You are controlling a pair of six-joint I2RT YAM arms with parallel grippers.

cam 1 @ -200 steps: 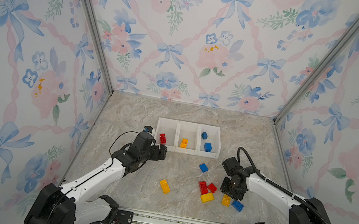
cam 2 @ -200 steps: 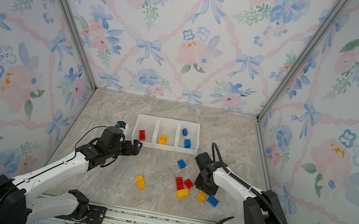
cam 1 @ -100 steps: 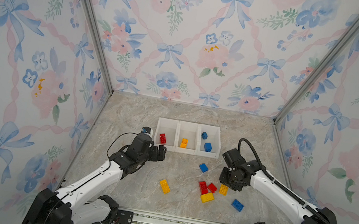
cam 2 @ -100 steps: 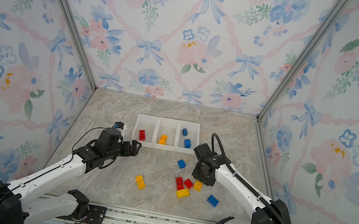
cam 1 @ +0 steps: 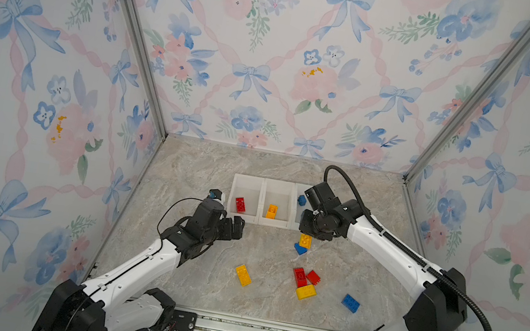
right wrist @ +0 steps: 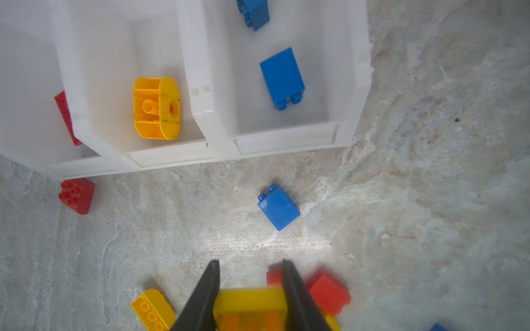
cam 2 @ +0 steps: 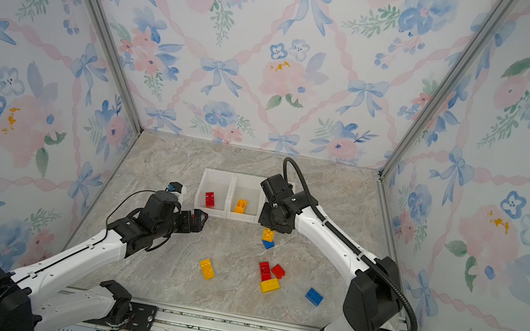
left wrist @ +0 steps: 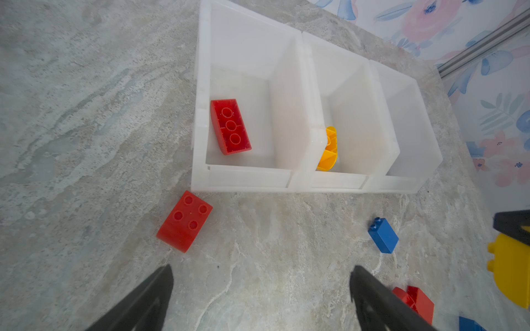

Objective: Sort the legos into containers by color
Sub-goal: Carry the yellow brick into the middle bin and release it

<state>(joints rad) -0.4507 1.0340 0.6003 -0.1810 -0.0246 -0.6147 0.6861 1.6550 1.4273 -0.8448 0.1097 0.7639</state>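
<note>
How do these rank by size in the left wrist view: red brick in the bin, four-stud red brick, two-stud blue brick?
four-stud red brick
red brick in the bin, close; farther off, so unsure
two-stud blue brick

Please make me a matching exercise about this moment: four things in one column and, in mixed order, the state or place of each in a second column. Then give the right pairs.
Column one
1. left gripper
2. right gripper
3. left-end container
4. long yellow brick

Column two
a. alone on the table
b. jaws open, empty
c. holds one red brick
d. jaws shut on a small yellow brick

Pairs: 1-b, 2-d, 3-c, 4-a
</note>
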